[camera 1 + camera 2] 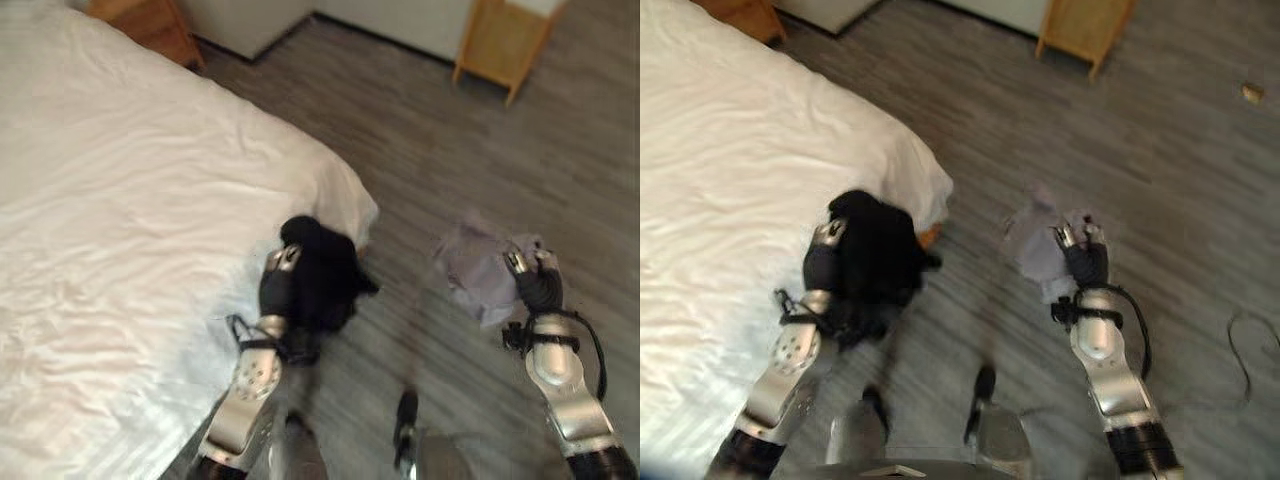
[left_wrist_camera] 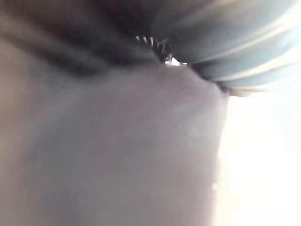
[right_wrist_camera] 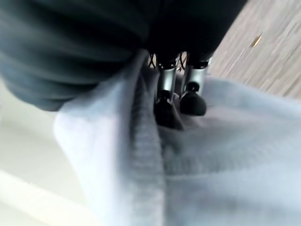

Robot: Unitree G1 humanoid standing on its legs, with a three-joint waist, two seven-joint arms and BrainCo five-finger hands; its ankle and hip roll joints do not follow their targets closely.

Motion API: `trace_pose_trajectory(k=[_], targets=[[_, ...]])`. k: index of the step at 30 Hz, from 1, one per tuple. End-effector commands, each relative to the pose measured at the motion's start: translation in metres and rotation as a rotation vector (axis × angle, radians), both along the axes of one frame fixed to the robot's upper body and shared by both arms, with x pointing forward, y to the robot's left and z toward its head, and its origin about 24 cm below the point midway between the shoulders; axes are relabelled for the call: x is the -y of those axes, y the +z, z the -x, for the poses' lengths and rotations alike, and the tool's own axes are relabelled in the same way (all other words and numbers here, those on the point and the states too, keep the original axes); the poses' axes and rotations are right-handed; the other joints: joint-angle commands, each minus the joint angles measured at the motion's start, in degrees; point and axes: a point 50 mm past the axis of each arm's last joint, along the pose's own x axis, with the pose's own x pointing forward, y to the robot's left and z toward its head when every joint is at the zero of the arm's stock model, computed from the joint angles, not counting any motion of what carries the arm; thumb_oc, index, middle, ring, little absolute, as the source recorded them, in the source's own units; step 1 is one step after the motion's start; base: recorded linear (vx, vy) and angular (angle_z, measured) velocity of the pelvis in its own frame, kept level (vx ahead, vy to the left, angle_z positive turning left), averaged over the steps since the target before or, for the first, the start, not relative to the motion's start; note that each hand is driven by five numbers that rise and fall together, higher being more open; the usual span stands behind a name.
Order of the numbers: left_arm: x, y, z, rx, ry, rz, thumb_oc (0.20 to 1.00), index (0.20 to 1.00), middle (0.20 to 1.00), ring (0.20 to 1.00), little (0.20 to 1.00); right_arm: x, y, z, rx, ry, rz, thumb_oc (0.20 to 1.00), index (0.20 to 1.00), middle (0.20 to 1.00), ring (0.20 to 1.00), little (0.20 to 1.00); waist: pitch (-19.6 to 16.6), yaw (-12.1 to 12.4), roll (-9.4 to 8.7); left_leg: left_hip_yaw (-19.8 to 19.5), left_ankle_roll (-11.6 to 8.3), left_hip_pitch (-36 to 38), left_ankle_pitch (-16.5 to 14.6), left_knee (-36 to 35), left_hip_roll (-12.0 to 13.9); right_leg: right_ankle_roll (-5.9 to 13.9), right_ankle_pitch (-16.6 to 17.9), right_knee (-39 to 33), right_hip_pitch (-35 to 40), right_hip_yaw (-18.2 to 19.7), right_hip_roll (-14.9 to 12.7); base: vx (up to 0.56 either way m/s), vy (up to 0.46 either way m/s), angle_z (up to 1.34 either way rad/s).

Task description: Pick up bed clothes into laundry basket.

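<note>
**Black cloth in one robot hand, pale lilac in the other, and no basket in sight yet**

Black fabric is bunching against my left robot hand (image 1: 278, 283), just off the corner of the bed (image 1: 120, 200). I am holding this black garment (image 1: 322, 270) up beside the white sheet, where it hangs over the wooden floor (image 1: 440, 130) rather than lying on the mattress. Dark cloth covers my left wrist view, so I cannot tell how my fingers are sitting in it; the way the bundle hangs from that hand suggests a grasp, but that is my guess.

My right robot hand (image 1: 1083, 258) is raised over the floor, well apart from the bed, and it is clamping a pale lilac garment (image 1: 1038, 245). In the right wrist view my dark-tipped fingers (image 3: 192, 101) are curling into a fold of the soft knit, pinching it so the rest drapes down beneath.

I am carrying one piece in each hand, probably to save a second trip. A laundry basket is what I am needing next, and finding it looks like the remaining job. Two wooden stands (image 1: 505, 40) are standing near the far wall.
</note>
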Motion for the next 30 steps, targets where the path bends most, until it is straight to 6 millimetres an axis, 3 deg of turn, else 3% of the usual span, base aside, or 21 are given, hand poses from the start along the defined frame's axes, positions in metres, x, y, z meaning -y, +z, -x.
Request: trace_pose_trajectory(k=[1, 2, 3, 4, 5, 9, 10, 11, 12, 13, 14, 15, 18, 19, 22, 25, 27, 28, 30], targets=[[0.006, 0.03, -0.012, 0.212, 0.028, -0.12, 0.2, 0.2, 0.2, 0.2, 0.2, 0.004, 0.051, -0.005, 0.251, -0.002, 0.099, 0.2, 0.2, 0.2, 0.2, 0.2, 0.7, -1.0, -0.17, 7.1, 5.98, 10.6, -1.6, -20.3, -3.0, 5.77, -6.0, 8.7, -1.9, -1.7, -3.6, -0.22, 0.159, -1.18], [0.009, 0.032, -0.018, 0.228, 0.048, -0.154, 0.2, 0.2, 0.2, 0.2, 0.2, 0.003, 0.053, -0.008, 0.256, 0.003, 0.11, 0.2, 0.2, 0.2, 0.2, 0.2, 1.1, -2.1, -0.38, 8.0, 6.23, 11.5, -0.7, -23.3, -3.4, 7.11, -5.1, 11.4, -4.9, -1.0, -4.2, -0.22, 0.156, -0.77], [0.009, 0.032, -0.018, 0.231, 0.049, -0.154, 0.2, 0.2, 0.2, 0.2, 0.2, 0.003, 0.054, -0.008, 0.258, 0.003, 0.11, 0.2, 0.2, 0.2, 0.2, 0.2, 1.0, -2.0, -0.54, 8.1, 6.26, 11.4, -0.3, -23.7, -3.6, 7.06, -4.8, 11.4, -5.3, -0.9, -4.3, -0.22, 0.115, -0.61], [0.01, 0.04, -0.031, 0.268, 0.109, -0.209, 0.2, 0.2, 0.2, 0.2, 0.2, -0.002, 0.058, -0.014, 0.272, 0.014, 0.111, 0.2, 0.2, 0.2, 0.2, 0.2, 1.5, -3.2, -1.08, 10.5, 6.53, 12.1, 1.2, -26.8, -3.5, 9.76, -1.5, 15.1, -10.3, 0.5, -5.1, -0.19, 0.064, -0.71], [0.009, 0.041, -0.037, 0.272, 0.14, -0.229, 0.2, 0.2, 0.2, 0.2, 0.2, -0.005, 0.06, -0.015, 0.277, 0.021, 0.122, 0.2, 0.2, 0.2, 0.2, 0.2, 1.5, -3.6, -1.09, 11.2, 6.78, 12.4, 1.5, -27.7, -3.4, 10.49, -0.3, 16.4, -12.0, 1.0, -5.4, -0.19, 0.059, -0.92], [0.0, 0.042, -0.05, 0.254, 0.211, -0.249, 0.2, 0.2, 0.2, 0.2, 0.2, -0.008, 0.06, -0.019, 0.262, 0.038, 0.15, 0.2, 0.2, 0.2, 0.2, 0.2, 2.3, -4.3, -0.71, 12.3, 7.52, 12.6, 1.6, -27.5, -3.5, 9.74, -1.2, 18.7, -13.2, 1.3, -5.9, -0.08, -0.007, -0.6], [-0.011, 0.039, -0.054, 0.215, 0.252, -0.22, 0.2, 0.2, 0.2, 0.2, 0.2, -0.011, 0.058, -0.025, 0.232, 0.062, 0.126, 0.2, 0.2, 0.2, 0.2, 0.2, 2.7, -3.7, 0.13, 13.9, 7.57, 11.8, 1.3, -26.2, -3.0, 8.69, -2.3, 18.9, -12.3, -0.5, -8.9, -0.16, -0.059, -0.35], [-0.017, 0.041, -0.056, 0.21, 0.271, -0.205, 0.2, 0.2, 0.2, 0.2, 0.2, -0.015, 0.057, -0.029, 0.215, 0.087, 0.093, 0.2, 0.2, 0.2, 0.2, 0.2, 2.8, -3.4, 0.53, 14.5, 7.59, 11.6, 1.2, -25.8, -2.6, 8.16, -1.9, 19.7, -12.5, -0.6, -10.1, -0.16, -0.137, -0.52], [-0.024, 0.037, -0.054, 0.188, 0.29, -0.188, 0.2, 0.2, 0.2, 0.2, 0.2, -0.017, 0.054, -0.029, 0.192, 0.125, 0.053, 0.2, 0.2, 0.2, 0.2, 0.2, 2.5, -2.6, 0.63, 14.8, 7.16, 11.2, 1.0, -25.4, -2.3, 8.08, -2.6, 17.6, -10.2, -0.8, -11.1, -0.07, -0.207, -0.58], [-0.024, 0.034, -0.051, 0.179, 0.27, -0.198, 0.2, 0.2, 0.2, 0.2, 0.2, -0.016, 0.049, -0.029, 0.163, 0.142, -0.005, 0.2, 0.2, 0.2, 0.2, 0.2, 2.0, -2.4, 0.01, 14.3, 6.86, 11.3, 1.0, -25.0, -2.4, 7.29, -3.3, 13.0, -7.2, 0.2, -10.2, -0.03, -0.178, -0.51], [-0.024, 0.034, -0.051, 0.179, 0.27, -0.198, 0.2, 0.2, 0.2, 0.2, 0.2, -0.016, 0.049, -0.029, 0.163, 0.142, -0.005, 0.2, 0.2, 0.2, 0.2, 0.2, 2.0, -2.4, 0.02, 14.3, 6.86, 11.3, 1.0, -25.0, -2.4, 7.29, -3.3, 12.9, -7.1, 0.2, -10.2, 0.06, -0.141, -0.22], [-0.037, 0.027, -0.044, 0.157, 0.307, -0.185, 0.2, 0.2, 0.2, 0.2, 0.2, -0.019, 0.044, -0.028, 0.14, 0.179, -0.005, 0.2, 0.2, 0.2, 0.2, 0.2, -0.5, -1.1, -0.68, 15.8, 6.15, 11.1, 1.4, -24.0, -2.4, 8.01, -3.5, 6.1, -3.1, -1.0, -10.4, 0.09, -0.121, -0.1], [-0.044, 0.016, -0.038, 0.113, 0.326, -0.17, 0.2, 0.2, 0.2, 0.2, 0.2, -0.019, 0.039, -0.024, 0.128, 0.181, 0.002, 0.2, 0.2, 0.2, 0.2, 0.2, -2.6, -0.8, -0.67, 16.6, 5.28, 11.3, 2.3, -24.7, -1.7, 8.2, -2.4, 0.7, -0.5, -0.5, -8.5, 0.08, -0.157, -0.53], [-0.101, -0.115, 0.019, -0.499, 0.373, -0.201, 0.2, 0.2, 0.2, 0.2, 0.2, 0.017, -0.144, 0.063, -0.579, -0.114, -0.401, 0.2, 0.2, 0.2, 0.2, 0.2, -3.9, -4.4, 0.97, 7.3, 2.22, 17.7, 6.7, -34.6, 2.6, 8.91, -6.1, 12.1, -0.5, 1.7, -6.7, -0.01, -0.099, -0.43], [-0.109, -0.117, 0.029, -0.515, 0.414, -0.18, 0.2, 0.2, 0.2, 0.2, 0.2, 0.013, -0.149, 0.065, -0.605, -0.11, -0.406, 0.2, 0.2, 0.2, 0.2, 0.2, -6.2, -2.7, 0.47, 6.9, 4.06, 15.4, 7.7, -34.8, 0.3, 6.78, -12.3, 14.2, 4.9, 2.2, -2.2, -0.2, 0.146, 0.24], [-0.113, -0.121, 0.038, -0.541, 0.44, -0.143, 0.2, 0.2, 0.2, 0.2, 0.2, 0.01, -0.145, 0.056, -0.608, -0.072, -0.359, 0.2, 0.2, 0.2, 0.2, 0.2, -7.4, -0.4, -0.84, 7.5, 4.54, 14.5, 7.9, -34.8, -1.4, 5.79, -13.0, 10.1, 7.6, 1.2, -1.3, -0.1, 0.032, -0.23], [-0.11, -0.118, 0.033, -0.514, 0.418, -0.182, 0.2, 0.2, 0.2, 0.2, 0.2, 0.01, -0.122, 0.033, -0.553, 0.017, -0.167, 0.2, 0.2, 0.2, 0.2, 0.2, -9.0, 0.2, -1.25, 6.8, 4.0, 14.0, 8.5, -34.8, -1.4, 5.06, -11.4, 5.6, 6.9, 2.5, 0.4, -0.02, -0.09, -0.61], [-0.11, -0.108, 0.02, -0.458, 0.429, -0.23, 0.2, 0.2, 0.2, 0.2, 0.2, 0.011, -0.101, 0.016, -0.475, 0.036, -0.051, 0.2, 0.2, 0.2, 0.2, 0.2, -9.7, 0.6, -1.61, 7.1, 3.38, 13.9, 8.9, -34.8, -1.1, 4.85, -10.3, 2.8, 7.9, 1.5, 0.1, 0.04, -0.137, -0.12], [-0.111, -0.092, 0.003, -0.376, 0.437, -0.265, 0.2, 0.2, 0.2, 0.2, 0.2, 0.016, -0.079, 0.002, -0.398, 0.03, 0.031, 0.2, 0.2, 0.2, 0.2, 0.2, -10.1, 0.7, -2.06, 7.0, 2.42, 14.1, 9.2, -34.8, -0.6, 4.72, -9.8, 0.8, 8.8, 0.9, -0.2, 0.02, -0.13, 0.13]])
